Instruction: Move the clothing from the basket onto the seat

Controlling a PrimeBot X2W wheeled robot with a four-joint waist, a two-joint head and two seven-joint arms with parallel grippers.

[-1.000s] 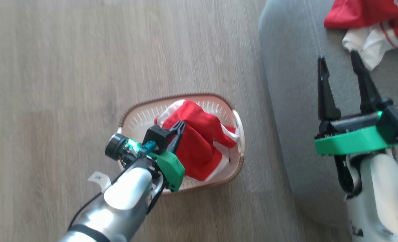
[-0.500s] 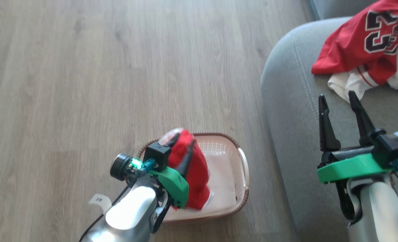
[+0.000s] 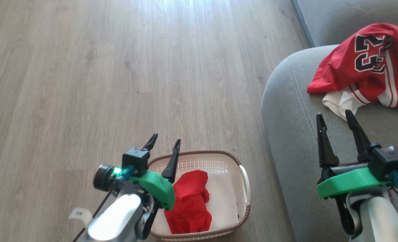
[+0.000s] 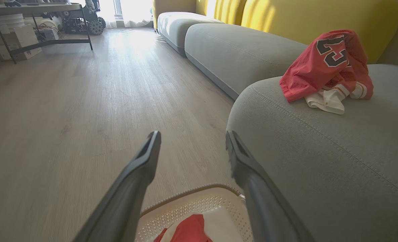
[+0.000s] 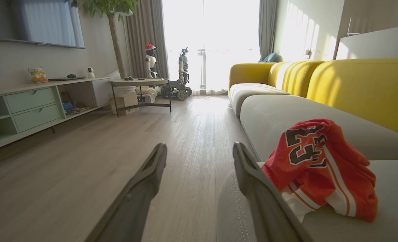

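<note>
The left gripper is spread; a crumpled red garment lies in the basket at its five o'clock. The right gripper is spread; a red numbered jersey with white stripes lies rumpled on the seat at its one o'clock.

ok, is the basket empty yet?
Not empty. A crumpled red garment lies inside the basket; another jersey is on the seat.
</note>
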